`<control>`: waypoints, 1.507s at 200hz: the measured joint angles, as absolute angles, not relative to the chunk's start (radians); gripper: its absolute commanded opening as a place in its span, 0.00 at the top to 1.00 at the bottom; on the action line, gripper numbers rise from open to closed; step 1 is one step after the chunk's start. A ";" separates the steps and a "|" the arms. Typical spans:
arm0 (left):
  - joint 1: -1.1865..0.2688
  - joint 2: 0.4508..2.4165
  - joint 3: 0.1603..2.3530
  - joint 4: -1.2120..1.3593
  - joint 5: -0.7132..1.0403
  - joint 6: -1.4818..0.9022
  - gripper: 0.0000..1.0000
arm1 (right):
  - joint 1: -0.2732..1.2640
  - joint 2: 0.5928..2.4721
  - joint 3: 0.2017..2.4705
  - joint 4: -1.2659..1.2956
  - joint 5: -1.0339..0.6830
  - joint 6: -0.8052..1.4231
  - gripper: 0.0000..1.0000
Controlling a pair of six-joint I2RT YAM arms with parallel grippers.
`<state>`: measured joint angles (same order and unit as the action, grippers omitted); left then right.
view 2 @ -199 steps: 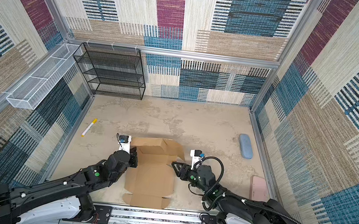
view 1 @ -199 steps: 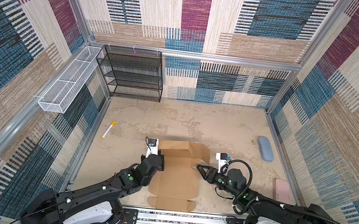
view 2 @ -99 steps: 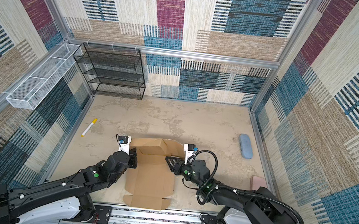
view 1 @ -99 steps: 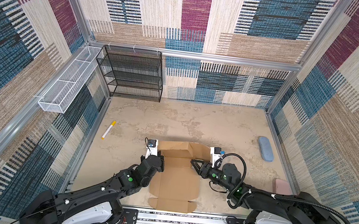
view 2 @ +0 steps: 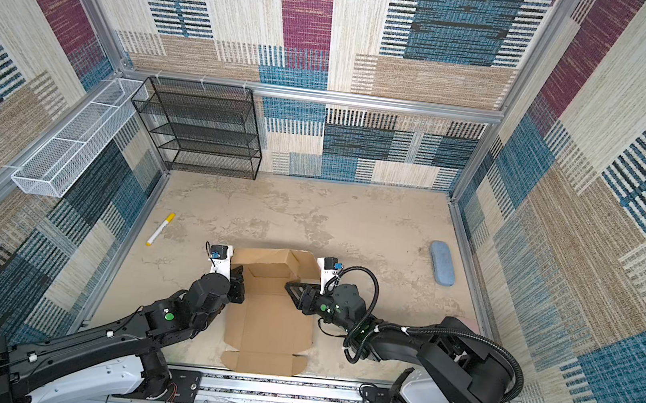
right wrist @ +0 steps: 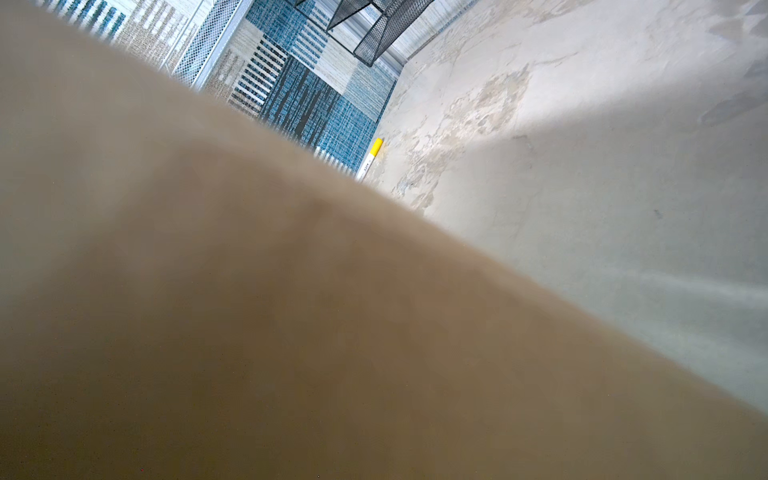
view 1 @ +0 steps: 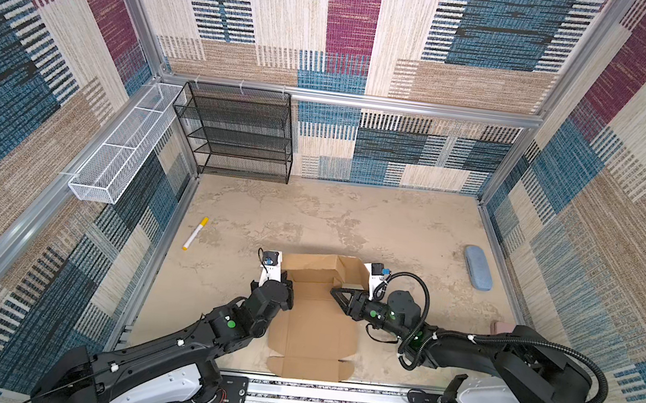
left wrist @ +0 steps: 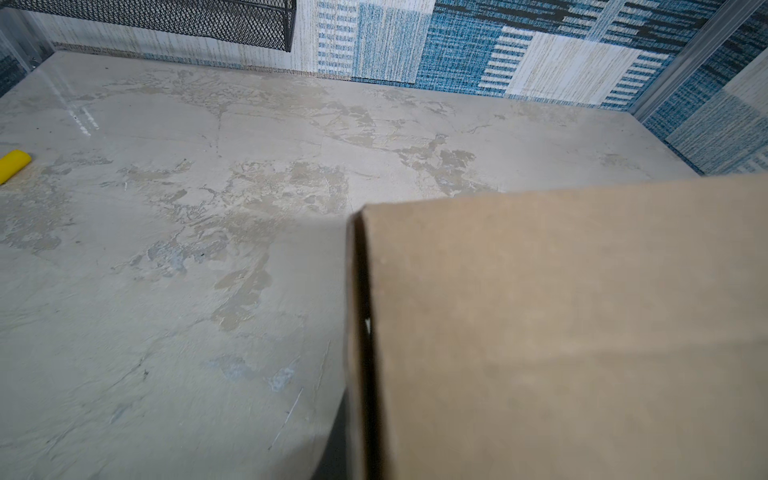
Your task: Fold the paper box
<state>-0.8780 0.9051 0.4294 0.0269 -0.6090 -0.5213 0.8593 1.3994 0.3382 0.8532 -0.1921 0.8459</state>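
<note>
The paper box (view 1: 313,335) (view 2: 270,326) is a flat brown cardboard sheet at the front middle of the table, with its far end folded up. My left gripper (view 1: 286,286) (view 2: 238,280) is at the box's left edge by the raised part, shut on the side flap. That flap's edge (left wrist: 357,311) runs down the left wrist view. My right gripper (view 1: 334,292) (view 2: 289,287) reaches in from the right, over the box floor next to the raised right flap (view 1: 352,273). Blurred cardboard (right wrist: 291,332) fills the right wrist view and hides the jaws.
A yellow-capped marker (view 1: 195,233) lies left of the box, and a blue-grey case (view 1: 478,267) lies at the right wall. A black mesh shelf (view 1: 237,133) stands at the back left beside a white wire basket (view 1: 123,144). A pink item (view 1: 502,327) is behind the right arm.
My right gripper has moved left, from beside the box's right edge to over the box floor near the raised flap. The left arm has stayed put.
</note>
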 measured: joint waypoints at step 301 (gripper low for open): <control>-0.786 0.794 0.339 0.138 -0.470 -0.256 1.00 | 0.445 1.082 0.527 0.031 -0.538 0.685 0.42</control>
